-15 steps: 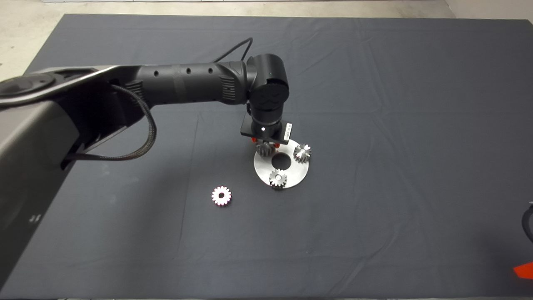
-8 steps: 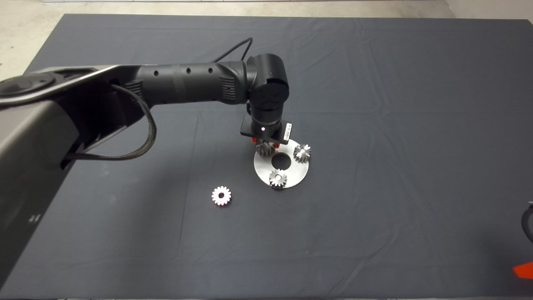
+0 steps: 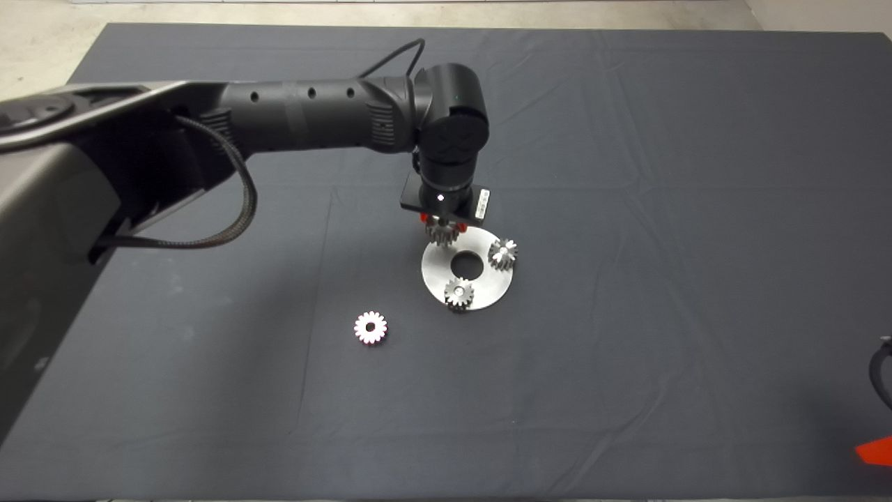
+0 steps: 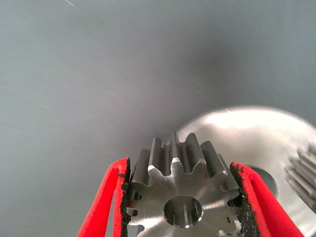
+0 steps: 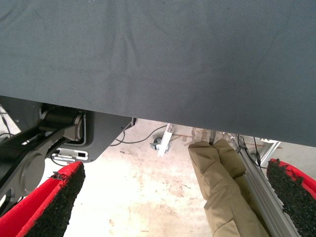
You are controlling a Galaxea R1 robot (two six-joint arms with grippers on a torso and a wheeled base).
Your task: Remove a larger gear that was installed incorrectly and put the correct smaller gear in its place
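My left gripper (image 3: 441,229) points down at the far left rim of the round steel plate (image 3: 488,282). It is shut on the larger gear (image 3: 441,237). In the left wrist view the red fingers (image 4: 111,197) clamp this gear (image 4: 168,182) by its teeth, with its dark centre hole facing the camera and the plate (image 4: 247,138) just behind it. The smaller gear (image 3: 370,327), its face glaring white, lies loose on the mat to the near left of the plate. My right gripper (image 5: 173,202) is open and empty, parked at the lower right edge (image 3: 874,452).
Two small steel gears stand on the plate, one on the right (image 3: 502,253) and one at the near edge (image 3: 459,293), around the plate's centre hole (image 3: 466,263). The right wrist view shows the mat's edge, the floor and a person's leg (image 5: 222,192).
The left arm has moved a little up and away with the gear held. The plate and its two gears have shifted slightly the same way. The loose gear has not moved.
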